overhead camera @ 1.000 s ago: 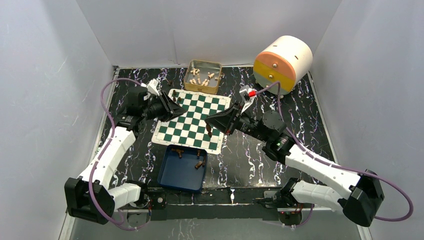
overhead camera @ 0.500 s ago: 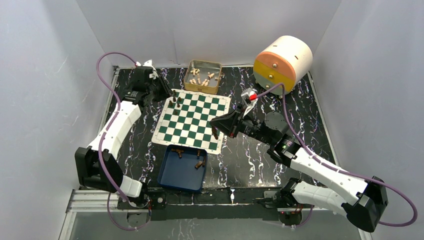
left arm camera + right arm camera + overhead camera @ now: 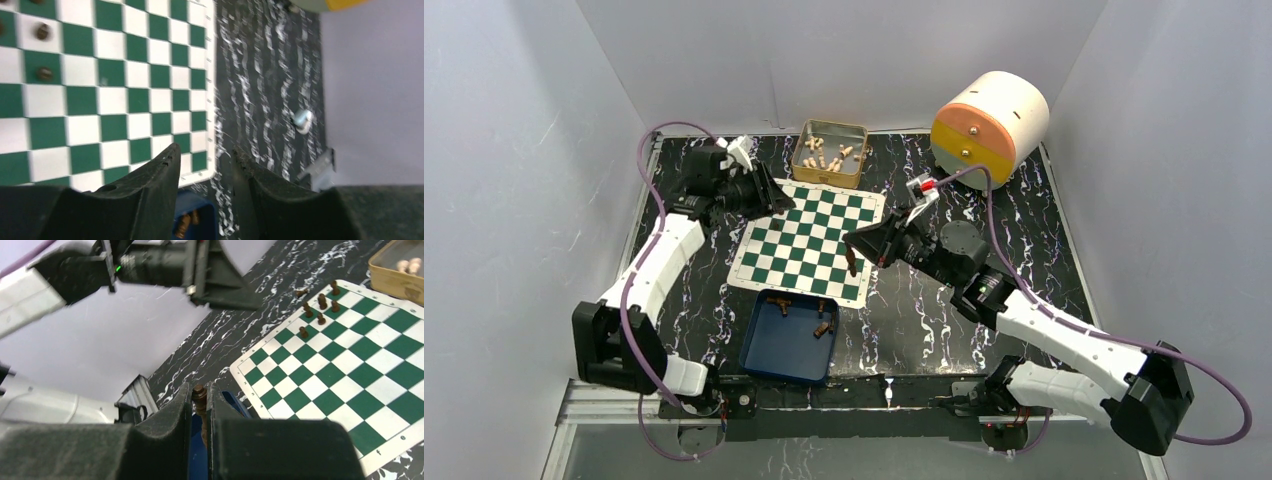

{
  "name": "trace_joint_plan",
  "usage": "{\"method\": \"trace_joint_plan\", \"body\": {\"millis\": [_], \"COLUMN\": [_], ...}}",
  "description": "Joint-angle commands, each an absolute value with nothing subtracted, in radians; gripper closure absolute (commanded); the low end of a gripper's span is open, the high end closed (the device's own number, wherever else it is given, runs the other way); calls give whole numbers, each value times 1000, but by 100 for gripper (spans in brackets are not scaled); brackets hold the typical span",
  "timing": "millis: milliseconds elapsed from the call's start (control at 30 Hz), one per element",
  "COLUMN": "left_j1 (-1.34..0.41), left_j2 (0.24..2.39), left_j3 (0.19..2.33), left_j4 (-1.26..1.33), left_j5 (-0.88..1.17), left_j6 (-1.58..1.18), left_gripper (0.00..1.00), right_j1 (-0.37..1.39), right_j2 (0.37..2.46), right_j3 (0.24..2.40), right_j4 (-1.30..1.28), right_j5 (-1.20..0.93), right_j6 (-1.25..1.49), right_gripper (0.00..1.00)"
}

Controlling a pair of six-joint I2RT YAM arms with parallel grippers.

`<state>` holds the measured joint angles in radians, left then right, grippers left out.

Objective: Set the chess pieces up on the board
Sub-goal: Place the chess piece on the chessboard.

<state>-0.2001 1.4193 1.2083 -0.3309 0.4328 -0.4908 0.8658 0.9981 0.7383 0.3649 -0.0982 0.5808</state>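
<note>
The green-and-white board (image 3: 809, 238) lies mid-table. My right gripper (image 3: 853, 258) is shut on a dark-brown chess piece (image 3: 200, 392) and holds it upright above the board's near right edge. My left gripper (image 3: 769, 197) is open and empty, over the board's far left corner. Several dark pieces (image 3: 320, 302) stand on that corner, and some show in the left wrist view (image 3: 44, 74). One piece (image 3: 300, 292) lies off the board beside them. More dark pieces (image 3: 822, 327) lie in the blue tray (image 3: 769, 355).
A gold tin (image 3: 830, 152) with cream pieces stands behind the board. A large cream, orange and yellow drum (image 3: 989, 125) stands at the far right. The blue tray touches the board's near edge. Grey walls enclose the black marbled table.
My left arm pulled back from the board's corner to the far left, then shifted slightly right again. My right gripper with its piece has hardly moved.
</note>
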Motion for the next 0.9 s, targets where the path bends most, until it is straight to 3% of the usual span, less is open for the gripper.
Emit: {"method": "trace_joint_plan", "body": {"millis": [0,133,267,500,867], "left_j1": [-202,-208,-221,-335,-410], "left_j2": [1277,1193,1140,1126,1138], "left_j3": [1070,866,715,699,671], "left_j4": [-102,381,760,857,918], "left_j5": [749,879,844,744,679], "left_j6": [-629,-985,-1331,-1440,-1493], "left_gripper": [58,54,41,31,31], "right_j1": [858,854,852,852,853], "right_j2": [1012,1029,1052,1149,1247], "right_j3": [766,746,730,794,846], "right_j4": [467,586,712,817,914], "right_j5": [77,181,264,320,336], "right_j6": [746,893,1026,1142,1214], "right_gripper": [94,95,96,96,97]}}
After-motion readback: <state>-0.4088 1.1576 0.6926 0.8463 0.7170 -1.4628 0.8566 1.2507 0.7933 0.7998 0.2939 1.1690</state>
